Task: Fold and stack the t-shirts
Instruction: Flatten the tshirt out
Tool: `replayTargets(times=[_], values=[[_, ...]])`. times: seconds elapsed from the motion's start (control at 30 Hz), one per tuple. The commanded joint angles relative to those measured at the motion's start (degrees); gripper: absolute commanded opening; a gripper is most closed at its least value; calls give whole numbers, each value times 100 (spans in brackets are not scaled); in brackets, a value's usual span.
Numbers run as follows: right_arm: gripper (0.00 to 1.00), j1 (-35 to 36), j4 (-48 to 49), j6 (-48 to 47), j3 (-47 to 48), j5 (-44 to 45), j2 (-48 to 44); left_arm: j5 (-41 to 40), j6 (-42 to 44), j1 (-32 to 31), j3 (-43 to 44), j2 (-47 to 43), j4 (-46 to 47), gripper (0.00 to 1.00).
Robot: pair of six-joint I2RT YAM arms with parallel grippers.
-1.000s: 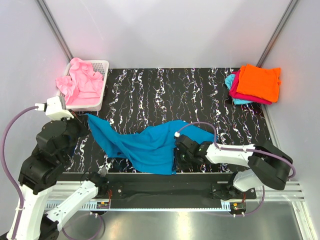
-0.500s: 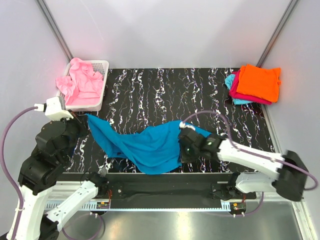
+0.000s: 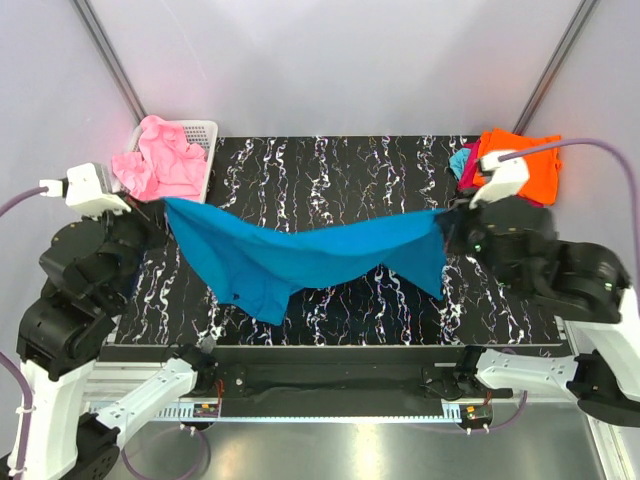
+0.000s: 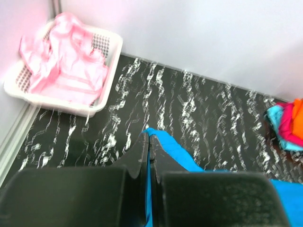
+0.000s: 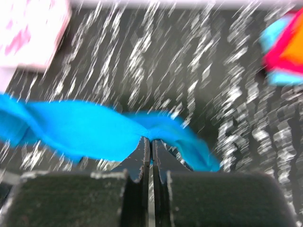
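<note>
Left gripper (image 4: 148, 138): clenched on the 9 o'clock end of the teal-blue t-shirt (image 3: 300, 258).
Right gripper (image 5: 151, 140): pinched tight on the shirt's 3 o'clock end.
Teal-blue t-shirt: hangs stretched between both grippers across the middle of the table (image 3: 330, 170), sagging toward 6 o'clock.
Pink t-shirt (image 3: 165, 165): lies heaped in the white basket (image 3: 205, 140), at 10 o'clock.
Stack at 2 o'clock: orange t-shirt (image 3: 540, 165) sits over magenta (image 4: 287, 124) and light cyan (image 4: 273, 115).

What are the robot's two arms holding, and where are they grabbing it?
The teal-blue t-shirt. The left tool pinches one end of it, the right tool the opposite end; the cloth hangs stretched between them.
</note>
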Motion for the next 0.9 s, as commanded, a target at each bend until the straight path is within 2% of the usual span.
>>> replayTargets(times=[0.0,0.13,0.23,0.37,0.63,0.73,0.87], values=[[0,38,-14,-992,704,1519,224,118,452,-7,467,251,846,0],[0,38,655,-1950,1136,1880,339,179,822,-7,872,445,1619,0],[0,29,928,-2240,1497,1942,331,451,972,-7,969,393,2154,0],[0,38,1034,-2382,1691,1794,16,838,972,-7,1127,164,2333,0],[0,38,1491,-2628,1524,809,-934,2393,1191,-16,1057,-714,2947,0],[0,29,1701,-2637,1436,703,-1198,2640,1200,-33,1127,-864,3211,0],[0,38,2176,-2839,813,896,-1383,2562,1227,-147,1101,-663,3545,0]])
